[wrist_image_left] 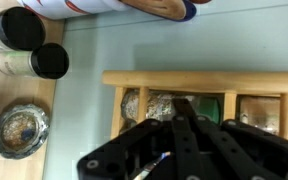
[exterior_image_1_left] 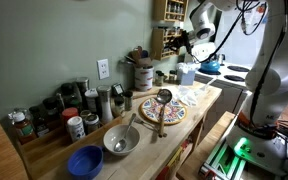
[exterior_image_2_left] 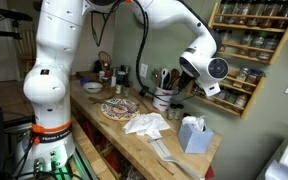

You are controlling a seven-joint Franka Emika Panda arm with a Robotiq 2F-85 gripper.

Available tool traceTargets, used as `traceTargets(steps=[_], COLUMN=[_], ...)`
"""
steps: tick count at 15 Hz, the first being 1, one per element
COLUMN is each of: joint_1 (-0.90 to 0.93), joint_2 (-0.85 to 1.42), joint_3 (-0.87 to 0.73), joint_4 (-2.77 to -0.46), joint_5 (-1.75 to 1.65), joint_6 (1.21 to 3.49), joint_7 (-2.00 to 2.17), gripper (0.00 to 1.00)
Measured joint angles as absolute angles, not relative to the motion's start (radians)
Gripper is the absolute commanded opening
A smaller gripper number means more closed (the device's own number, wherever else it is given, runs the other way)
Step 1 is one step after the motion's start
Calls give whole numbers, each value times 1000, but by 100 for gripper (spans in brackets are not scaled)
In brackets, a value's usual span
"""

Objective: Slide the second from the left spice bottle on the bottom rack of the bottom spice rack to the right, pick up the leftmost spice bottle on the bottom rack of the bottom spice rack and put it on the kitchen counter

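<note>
Currently, the claw [wrist_image_left: 184, 108] is positioned right in front of the bottom spice rack [exterior_image_2_left: 236, 85], with its dark fingers pointed at the rack's open front. In the wrist view the fingers are seen running close together toward a narrow tip. They are fully closed, but whether they have hold of anything cannot be told. In an exterior view the claw [exterior_image_1_left: 178, 45] is seen level with the rack's lower part, above the far end of the kitchen counter [exterior_image_1_left: 152, 142].

The rack is mounted on the wall above the surface, and several tiers of small dark jars are seen in it. The bottom rack [exterior_image_2_left: 230, 102] is noted as its lowest plank. In the wrist view 1 pale wooden crossbar [wrist_image_left: 204, 80] of the rack is recorded, with spice bottles [wrist_image_left: 146, 106] standing behind it in separate compartments. Which tier this is cannot be told.

Beside the rack in the wrist view, 3 black-lidded jars [wrist_image_left: 24, 28] and 1 glass jar of brownish contents [wrist_image_left: 22, 128] are seen on the surface.

Below the rack, 1 blue tissue box [exterior_image_2_left: 192, 135] is noted. Farther from the rack along the surface are found:
- 1 white cloth [exterior_image_2_left: 146, 123]
- 1 patterned plate [exterior_image_1_left: 176, 110], with a long-handled spoon [exterior_image_1_left: 162, 118] laid across it
- 1 white bowl [exterior_image_1_left: 121, 140]
- 1 blue bowl [exterior_image_1_left: 84, 160], farthest from the rack
</note>
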State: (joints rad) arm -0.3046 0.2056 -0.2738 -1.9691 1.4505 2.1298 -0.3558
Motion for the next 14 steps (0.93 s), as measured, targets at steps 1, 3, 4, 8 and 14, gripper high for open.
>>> traceTargets(steps=[1, 3, 4, 8, 14], joint_1=[-305, -305, -305, -305, -308], joint_2=[212, 225, 232, 261, 295], joint_3=[-273, -273, -273, -273, -274], joint_4=[-1966, -1961, -1959, -1941, -1909], joint_5=[1472, 1507, 1521, 1568, 1624], joint_6=[2130, 2130, 2130, 2130, 2134], joint_7=[-356, -356, -356, -356, -356], gripper=[0, 0, 0, 0, 0])
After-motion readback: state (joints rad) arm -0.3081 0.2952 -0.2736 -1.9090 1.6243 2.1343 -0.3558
